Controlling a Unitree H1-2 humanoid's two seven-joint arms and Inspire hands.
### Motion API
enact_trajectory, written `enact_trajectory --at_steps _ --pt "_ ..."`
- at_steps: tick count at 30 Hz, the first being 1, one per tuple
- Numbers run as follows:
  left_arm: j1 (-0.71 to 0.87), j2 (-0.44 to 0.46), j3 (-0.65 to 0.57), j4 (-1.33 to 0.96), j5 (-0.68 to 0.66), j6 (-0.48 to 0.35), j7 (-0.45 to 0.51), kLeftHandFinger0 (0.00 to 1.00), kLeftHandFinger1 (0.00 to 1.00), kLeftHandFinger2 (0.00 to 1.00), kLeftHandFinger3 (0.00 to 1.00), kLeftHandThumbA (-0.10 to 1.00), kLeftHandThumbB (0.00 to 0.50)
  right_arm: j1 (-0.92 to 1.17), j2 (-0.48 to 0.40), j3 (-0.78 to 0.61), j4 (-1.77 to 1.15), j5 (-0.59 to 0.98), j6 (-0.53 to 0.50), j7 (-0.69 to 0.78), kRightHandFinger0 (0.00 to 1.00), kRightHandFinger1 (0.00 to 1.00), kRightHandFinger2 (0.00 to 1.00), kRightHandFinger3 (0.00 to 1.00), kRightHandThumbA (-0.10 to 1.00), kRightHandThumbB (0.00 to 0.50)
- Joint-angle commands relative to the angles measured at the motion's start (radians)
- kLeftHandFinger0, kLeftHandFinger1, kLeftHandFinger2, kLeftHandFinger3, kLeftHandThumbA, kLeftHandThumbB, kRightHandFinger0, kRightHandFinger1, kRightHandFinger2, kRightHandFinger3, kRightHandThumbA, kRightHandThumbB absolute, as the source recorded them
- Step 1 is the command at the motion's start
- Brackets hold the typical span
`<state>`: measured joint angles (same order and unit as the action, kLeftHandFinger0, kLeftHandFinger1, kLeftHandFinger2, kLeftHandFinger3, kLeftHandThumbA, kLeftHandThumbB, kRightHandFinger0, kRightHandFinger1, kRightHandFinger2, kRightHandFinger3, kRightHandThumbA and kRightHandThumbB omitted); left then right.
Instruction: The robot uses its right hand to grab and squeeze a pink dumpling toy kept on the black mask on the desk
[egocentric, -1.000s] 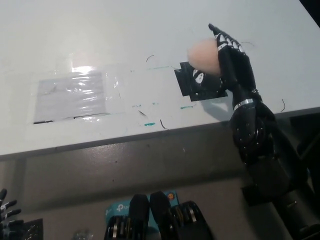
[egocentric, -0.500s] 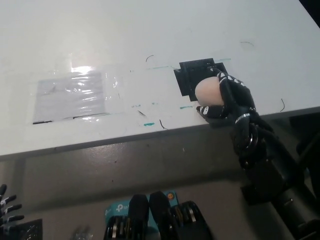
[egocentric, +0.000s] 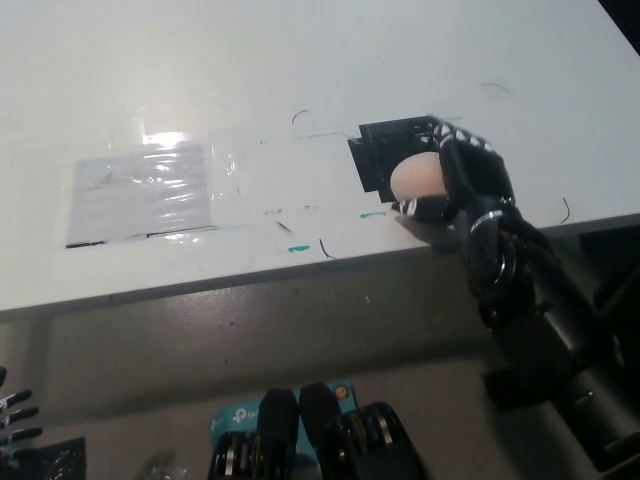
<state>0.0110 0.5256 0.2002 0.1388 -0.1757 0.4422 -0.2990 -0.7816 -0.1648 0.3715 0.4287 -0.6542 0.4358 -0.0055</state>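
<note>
Right robot hand (egocentric: 455, 185) is open around the pink dumpling toy (egocentric: 417, 177), sitting over the black mask (egocentric: 378, 152) right of centre on the white worktop (egocentric: 300, 60). Left robot hand (egocentric: 15, 425) rests bottom left, fingers spread. Teal box (egocentric: 235, 425) at bottom edge, logo partly readable as "tp".

The pink dumpling toy (egocentric: 415, 177), pale and rounded, is sitting between the open fingers and thumb of the right hand (egocentric: 455, 180), showing at the hand's left side. Beneath and beyond the hand, the black mask (egocentric: 380, 155) is lying flat on the desk (egocentric: 300, 70).
</note>
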Motion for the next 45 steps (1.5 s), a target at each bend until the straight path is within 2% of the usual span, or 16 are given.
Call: enact_trajectory --at_steps 1,9,14,15,16,17,18,19,20,21,24,25,31,35,42,45 --pt "-0.014 0.033 0.014 -0.018 -0.015 -0.016 -0.017 0.74 0.83 0.9 0.92 1.0 0.151 -0.028 -0.019 -0.031 -0.092 0.007 0.024 0.024 1.0 1.0 1.0 1.0 1.0 0.5" --pt "-0.015 0.027 0.016 -0.027 -0.009 0.007 -0.003 0.74 0.81 0.89 0.93 1.0 0.166 -0.006 -0.03 -0.064 -0.265 -0.006 0.034 0.064 1.0 1.0 1.0 1.0 1.0 0.5" --pt "-0.011 0.028 0.016 -0.038 -0.006 0.015 -0.002 0.73 0.81 0.89 0.94 1.0 0.145 0.027 -0.023 -0.14 -0.361 0.024 0.034 0.09 1.0 1.0 1.0 1.0 1.0 0.5" --pt "-0.013 0.028 0.017 -0.036 -0.007 0.017 -0.002 0.74 0.81 0.89 0.94 1.0 0.152 0.057 -0.018 -0.2 -0.421 0.092 0.034 0.114 1.0 1.0 1.0 1.0 1.0 0.435" --pt "-0.016 0.029 0.015 -0.038 -0.004 0.02 -0.001 0.74 0.81 0.9 0.94 1.0 0.152 0.076 -0.007 -0.242 -0.451 0.122 0.034 0.122 1.0 1.0 1.0 1.0 0.94 0.351" --pt "-0.016 0.031 0.011 -0.033 -0.002 0.015 -0.004 0.75 0.82 0.9 0.94 1.0 0.153 0.103 -0.004 -0.269 -0.478 0.157 0.034 0.105 0.99 0.98 0.91 1.0 0.51 0.287" --pt "-0.016 0.032 0.011 -0.031 -0.001 0.013 -0.006 0.75 0.82 0.9 0.93 1.0 0.154 0.111 -0.002 -0.278 -0.487 0.165 0.034 0.101 0.43 0.55 0.71 1.0 0.54 0.231" --pt "-0.016 0.033 0.01 -0.029 -0.002 0.009 -0.009 0.75 0.82 0.9 0.93 1.0 0.152 0.143 -0.008 -0.286 -0.502 0.162 0.015 0.083 0.46 0.63 0.8 1.0 0.34 0.162" --pt "-0.014 0.031 0.015 -0.031 -0.006 0.014 -0.008 0.75 0.82 0.89 0.93 1.0 0.14 0.203 -0.002 -0.314 -0.534 0.174 0.006 0.071 0.49 0.58 0.73 0.95 0.17 0.143" --pt "-0.014 0.031 0.017 -0.032 -0.009 0.016 -0.007 0.75 0.82 0.88 0.92 1.0 0.139 0.226 0.001 -0.324 -0.545 0.18 0.002 0.067 0.42 0.48 0.65 0.87 0.12 0.134" --pt "-0.011 0.031 0.021 -0.021 -0.013 0.007 -0.013 0.77 0.84 0.9 0.96 1.0 0.147 0.322 0.023 -0.375 -0.568 0.214 -0.042 0.031 0.33 0.36 0.56 0.76 0.06 0.155" --pt "-0.014 0.03 0.022 -0.023 -0.014 0.025 -0.008 0.78 0.84 0.92 0.97 1.0 0.151 0.404 0.031 -0.412 -0.573 0.249 -0.107 -0.001 0.25 0.32 0.49 0.71 -0.08 0.138" --pt "-0.015 0.032 0.021 -0.025 -0.006 0.028 0.0 0.76 0.82 0.9 0.9 1.0 0.15 0.516 0.067 -0.471 -0.551 0.31 -0.217 -0.044 0.28 0.32 0.45 0.65 -0.1 0.135" --pt "-0.008 0.034 0.018 -0.035 0.001 0.024 -0.001 0.77 0.83 0.91 0.93 1.0 0.138 0.552 0.085 -0.501 -0.487 0.336 -0.3 -0.092 0.23 0.28 0.42 0.63 -0.1 0.14" --pt "-0.011 0.031 0.018 -0.023 -0.005 0.023 -0.008 0.8 0.84 0.9 0.93 1.0 0.138 0.543 0.123 -0.594 -0.389 0.47 -0.301 -0.09 0.23 0.33 0.47 0.67 -0.1 0.136" --pt "-0.012 0.029 0.015 -0.019 0.002 0.022 -0.003 0.79 0.83 0.89 0.92 1.0 0.125 0.531 0.125 -0.633 -0.343 0.525 -0.307 -0.081 0.2 0.31 0.44 0.66 -0.1 0.137"
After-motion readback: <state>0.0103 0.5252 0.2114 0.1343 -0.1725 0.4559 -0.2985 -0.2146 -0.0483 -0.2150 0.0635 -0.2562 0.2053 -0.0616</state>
